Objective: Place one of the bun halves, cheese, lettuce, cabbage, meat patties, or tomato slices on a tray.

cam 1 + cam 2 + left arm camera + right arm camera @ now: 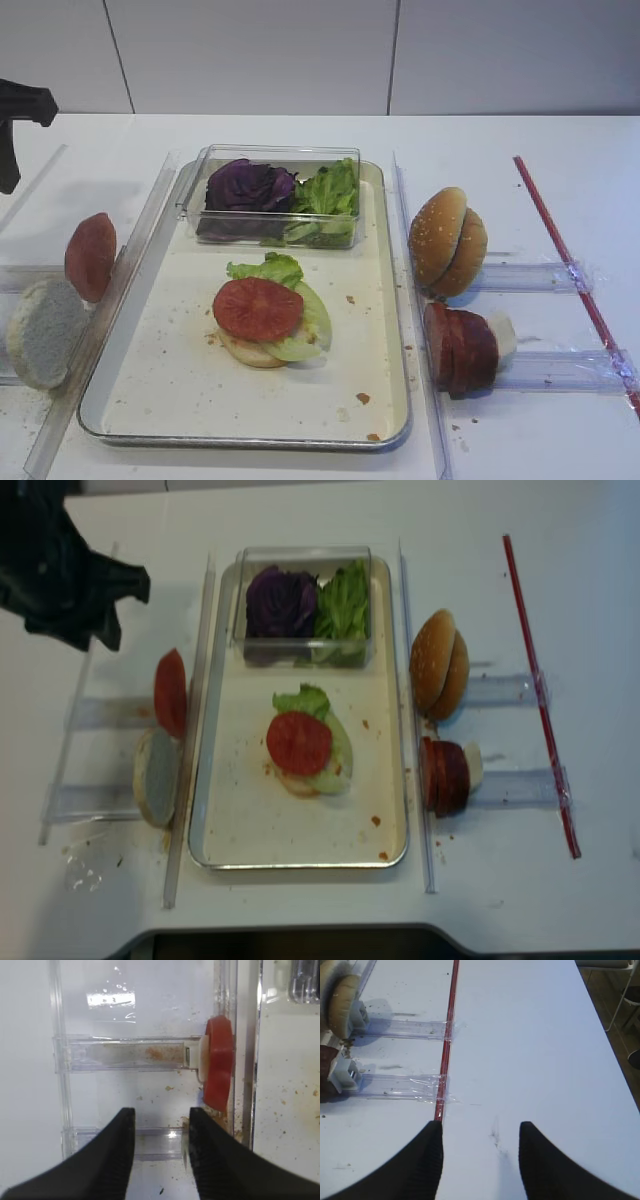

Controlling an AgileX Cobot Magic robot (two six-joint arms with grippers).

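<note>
Red tomato slice (218, 1062) apparently stands on edge.

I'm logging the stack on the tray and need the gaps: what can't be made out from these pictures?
- Bun half under the stack: overhead views, mostly covered by lettuce and tomato slice.
- Meat patties: count unclear, packed together.
- Right gripper: wrist view only, cropped by the bottom edge.
</note>
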